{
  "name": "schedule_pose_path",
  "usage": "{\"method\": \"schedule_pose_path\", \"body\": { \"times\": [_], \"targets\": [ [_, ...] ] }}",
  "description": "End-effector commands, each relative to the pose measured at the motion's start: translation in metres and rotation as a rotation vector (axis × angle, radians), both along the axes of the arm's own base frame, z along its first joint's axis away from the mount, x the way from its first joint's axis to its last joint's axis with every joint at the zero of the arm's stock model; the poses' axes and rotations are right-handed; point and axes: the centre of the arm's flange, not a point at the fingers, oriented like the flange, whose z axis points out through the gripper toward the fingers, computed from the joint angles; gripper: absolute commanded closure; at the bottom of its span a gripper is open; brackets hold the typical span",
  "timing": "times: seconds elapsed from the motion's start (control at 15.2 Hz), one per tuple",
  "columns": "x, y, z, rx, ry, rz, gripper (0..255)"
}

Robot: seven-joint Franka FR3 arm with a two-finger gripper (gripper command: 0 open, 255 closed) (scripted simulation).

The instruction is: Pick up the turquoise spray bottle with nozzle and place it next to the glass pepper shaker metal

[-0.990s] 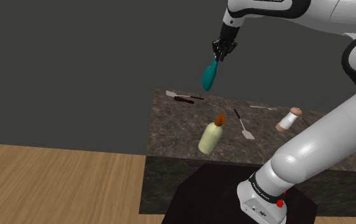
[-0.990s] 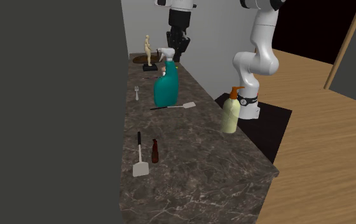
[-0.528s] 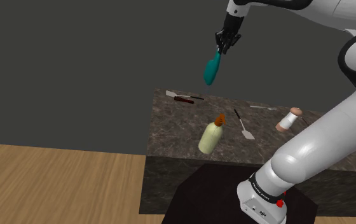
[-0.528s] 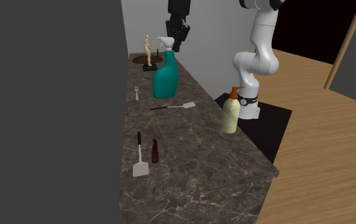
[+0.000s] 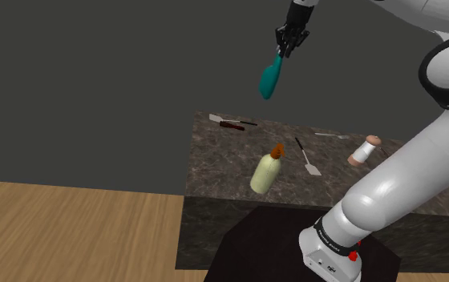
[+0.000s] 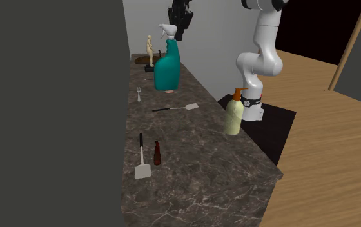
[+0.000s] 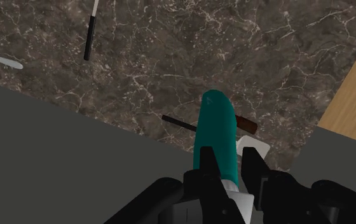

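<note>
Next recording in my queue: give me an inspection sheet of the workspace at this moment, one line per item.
Surface: dark marbled counter along a grey wall.
Job's things: turquoise spray bottle hangs in the air above the counter, gripped near its white nozzle; pale cylinder, likely the shaker, stands on the counter.
Clutter: cream pump bottle, small brown bottle lying beside a white spatula, second spatula, fork, figurine.
End effector: shut on the spray bottle, high above the counter.
Cables: nothing seen.
Surroundings: wooden floor; black area beyond it.
</note>
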Motion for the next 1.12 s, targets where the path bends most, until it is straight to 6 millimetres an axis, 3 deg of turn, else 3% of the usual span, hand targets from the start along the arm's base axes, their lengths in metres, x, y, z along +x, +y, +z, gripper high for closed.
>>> {"method": "schedule_pose_path", "body": {
  "times": [0.0,0.59,1.06],
  "targets": [
    [0.0,0.001,0.01,0.0,0.0,0.0,255],
    [0.0,0.001,0.056,0.0,0.0,0.0,255],
    [-0.075,-0.053,0.056,0.0,0.0,0.0,255]
  ]
}}
